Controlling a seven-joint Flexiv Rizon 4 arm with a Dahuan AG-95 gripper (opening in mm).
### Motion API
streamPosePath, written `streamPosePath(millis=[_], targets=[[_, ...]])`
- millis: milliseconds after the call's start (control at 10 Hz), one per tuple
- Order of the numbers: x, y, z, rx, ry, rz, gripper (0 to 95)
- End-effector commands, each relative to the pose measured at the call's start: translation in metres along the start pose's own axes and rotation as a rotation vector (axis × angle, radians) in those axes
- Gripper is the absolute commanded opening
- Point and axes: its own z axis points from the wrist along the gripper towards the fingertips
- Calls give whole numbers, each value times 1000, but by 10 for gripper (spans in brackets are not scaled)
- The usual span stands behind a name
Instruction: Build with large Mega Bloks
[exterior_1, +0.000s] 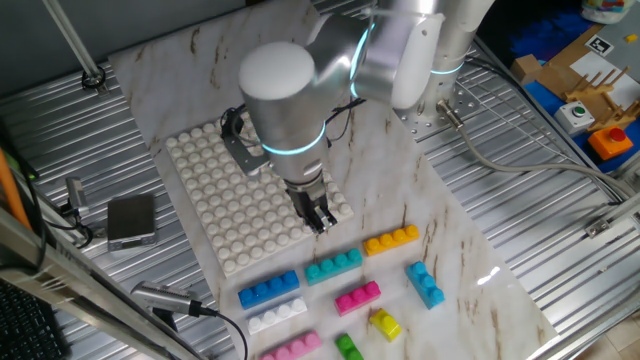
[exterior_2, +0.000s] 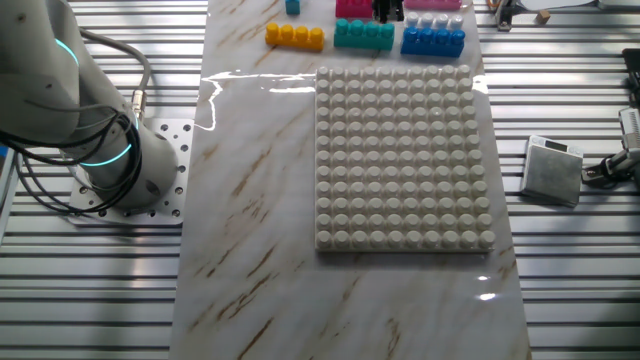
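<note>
1. One fixed view: the gripper (exterior_1: 320, 216) hangs narrow and holds nothing, over the baseplate (exterior_1: 230, 200) edge. The teal brick (exterior_1: 333, 267) lies just below it on the surface (exterior_1: 450, 230), between blue brick (exterior_1: 268, 289) and orange brick (exterior_1: 391, 240).
2. The other fixed view: the same three bricks lie in a row beyond the baseplate; the gripper is mostly cut off.

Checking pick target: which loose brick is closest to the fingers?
The teal brick, in the row along the baseplate edge, between the blue brick and the orange brick; the fingers hang just above it.

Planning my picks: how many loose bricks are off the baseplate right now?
9: blue, teal and orange nearest the baseplate; white, magenta and a second blue behind; pink, yellow, green at the edge. More may lie outside the frame.
</note>
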Motion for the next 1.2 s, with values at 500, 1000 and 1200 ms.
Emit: streamPosePath(millis=[500,1000,1200], targets=[[-1,-1,-1,-10,41,-39,0],[0,-1,-1,-10,66,-26,0],[-6,4,3,-10,64,-11,0]])
